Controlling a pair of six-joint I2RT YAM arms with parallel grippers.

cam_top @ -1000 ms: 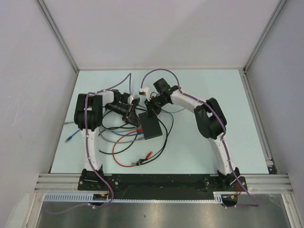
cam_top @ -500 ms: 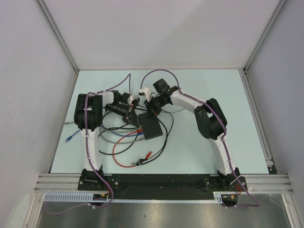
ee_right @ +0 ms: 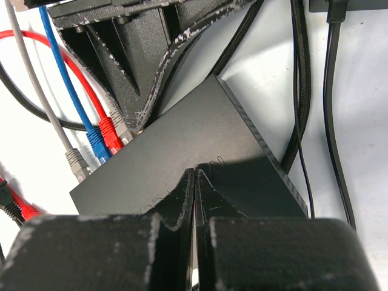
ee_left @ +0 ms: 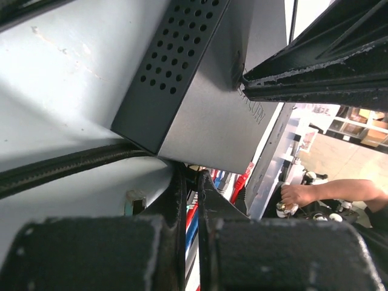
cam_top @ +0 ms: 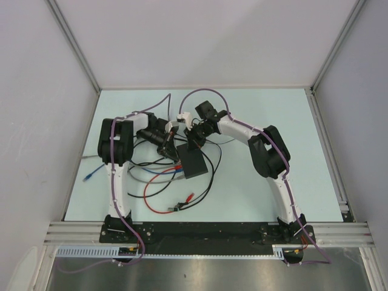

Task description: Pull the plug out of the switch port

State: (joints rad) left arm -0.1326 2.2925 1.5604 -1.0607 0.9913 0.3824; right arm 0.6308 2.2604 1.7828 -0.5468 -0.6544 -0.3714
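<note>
The switch (cam_top: pixel 194 162) is a flat black box lying mid-table among cables; it also shows in the left wrist view (ee_left: pixel 206 91) and the right wrist view (ee_right: pixel 194 151). A grey plug (ee_right: pixel 77 163), a blue plug (ee_right: pixel 97 145) and a red plug (ee_right: pixel 109 134) sit in its left edge. My left gripper (cam_top: pixel 173 147) is shut, its tips (ee_right: pixel 138 126) at the switch's edge right beside the plugs. I cannot tell whether it pinches anything. My right gripper (cam_top: pixel 195 144) is shut, its tips (ee_right: pixel 194 173) pressing on the switch's top.
Loose black cables (cam_top: pixel 212 163) and a red cable loop (cam_top: pixel 159 194) lie around and in front of the switch. A blue-tipped cable (cam_top: pixel 88 177) lies at the left. A red cable plug lies near the front. Thick black cables (ee_right: pixel 297 121) run right of the switch.
My left gripper has closed at the switch's plug edge. The right arm and the switch have not moved.
</note>
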